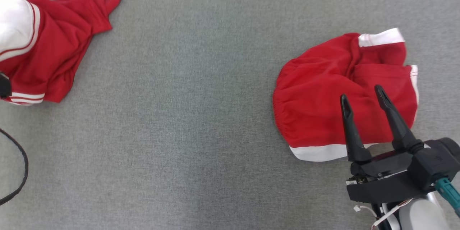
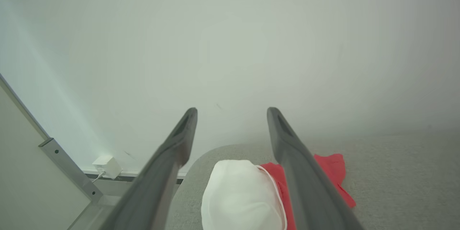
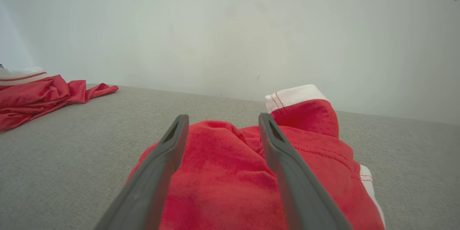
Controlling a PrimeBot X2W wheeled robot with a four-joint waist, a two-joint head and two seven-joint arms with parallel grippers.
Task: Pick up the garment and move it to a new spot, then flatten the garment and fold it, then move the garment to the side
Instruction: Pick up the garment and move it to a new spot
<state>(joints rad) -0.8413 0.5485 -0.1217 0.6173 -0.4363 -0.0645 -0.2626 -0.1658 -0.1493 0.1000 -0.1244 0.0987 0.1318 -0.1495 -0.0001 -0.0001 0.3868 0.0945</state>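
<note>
The right gripper holds its jaws spread and empty over the crumpled red shorts, which lie just under and beyond their tips, while the left gripper, jaws likewise spread and empty, hangs above the red and white top on the grey cloth surface.

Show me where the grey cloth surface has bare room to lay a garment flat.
The middle of the grey cloth surface is bare, between the crumpled red-and-white garment at left and the red shorts with white bands at right. The right is crowded: the open right gripper hangs over the shorts. A black cable loop borders the lower left.
</note>
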